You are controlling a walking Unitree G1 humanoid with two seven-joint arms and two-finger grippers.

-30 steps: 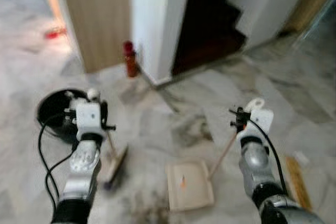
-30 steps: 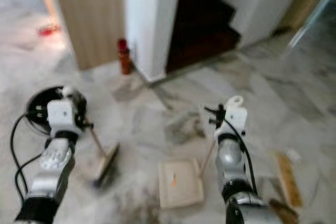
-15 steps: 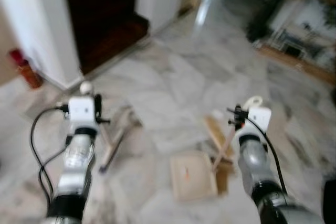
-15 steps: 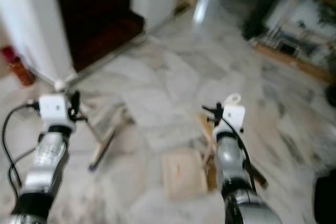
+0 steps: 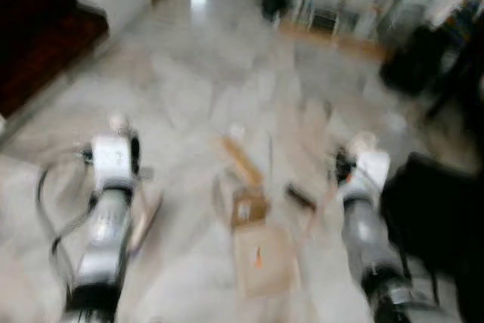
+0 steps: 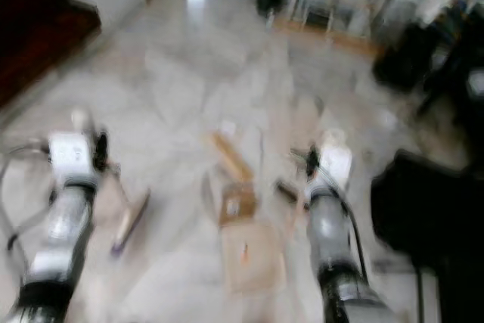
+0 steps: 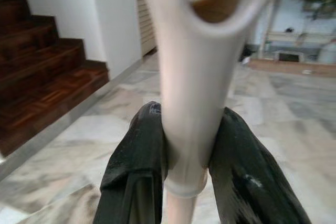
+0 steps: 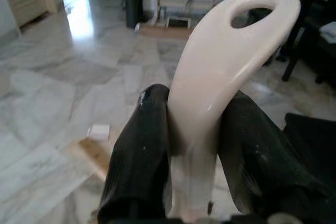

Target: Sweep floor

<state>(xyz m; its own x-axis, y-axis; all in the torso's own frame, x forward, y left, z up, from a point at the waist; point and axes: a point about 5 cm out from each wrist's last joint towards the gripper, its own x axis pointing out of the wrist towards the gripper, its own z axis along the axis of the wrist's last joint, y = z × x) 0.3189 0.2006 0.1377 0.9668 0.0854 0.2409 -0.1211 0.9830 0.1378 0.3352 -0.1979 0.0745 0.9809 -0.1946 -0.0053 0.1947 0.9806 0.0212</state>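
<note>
Though blurred, handle [image 8: 210, 103] probably between pincer [image 8: 202, 150] fingers.

Two silver arms — each with a white wrist block and looping black cable — end in glossy black fingers [image 8: 139, 161].

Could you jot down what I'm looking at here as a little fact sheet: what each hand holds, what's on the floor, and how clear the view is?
Left gripper: shut on broom handle
Right gripper: shut on dustpan handle
Broom head: low by the floor, before the left arm
Dustpan: on the marble floor, between the arms
Litter: cardboard scraps just beyond the dustpan
Stairs: dark wood
Head views: blurred
</note>
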